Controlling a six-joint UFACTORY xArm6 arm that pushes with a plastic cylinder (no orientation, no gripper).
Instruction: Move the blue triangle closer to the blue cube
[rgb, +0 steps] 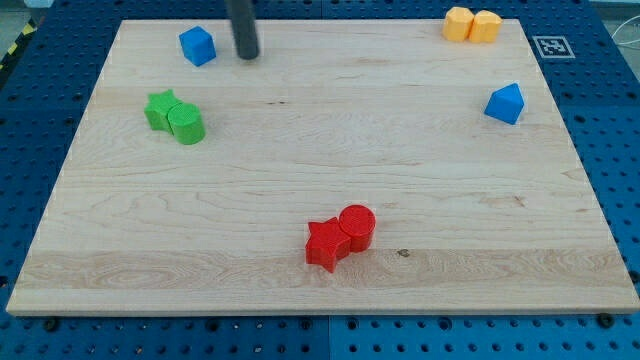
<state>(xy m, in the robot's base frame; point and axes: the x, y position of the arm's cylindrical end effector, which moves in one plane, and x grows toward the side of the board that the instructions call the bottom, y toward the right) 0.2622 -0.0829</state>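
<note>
**Desk:** Where's the arm sitting right now?

**Me:** My rod comes down from the view's top edge, close to upright, and my tip (247, 56) rests on the wooden board (320, 200) near its top left. It's a bare rod with nothing that opens or closes, and it isn't touching any block. The blue cube (198, 46) is just beside my tip, on the view's left, with a small gap between them.

**Desk:** And the piece I'm meant to shift?

**Me:** The blue triangle (505, 104) is over by the board's right edge, in the upper half, well apart from both my tip and the blue cube. Most of the board's width lies between them.

**Desk:** Any writing or labels?

**Me:** No readable text. There's a square black-and-white marker tag (552, 46) just off the board's top right corner, on the blue perforated table (620, 150). I can't make out its pattern.

**Desk:** Give me a count.

**Me:** Eight blocks, two of each colour. Two blue, as said. Two green at the left: a green star (160, 109) touching a green cylinder (187, 125). Two red near the bottom centre: a red star (325, 243) pressed against a red cylinder (357, 227). Two yellow blocks (472, 25) side by side at the top right, touching; I can't tell their shapes for certain.
</note>
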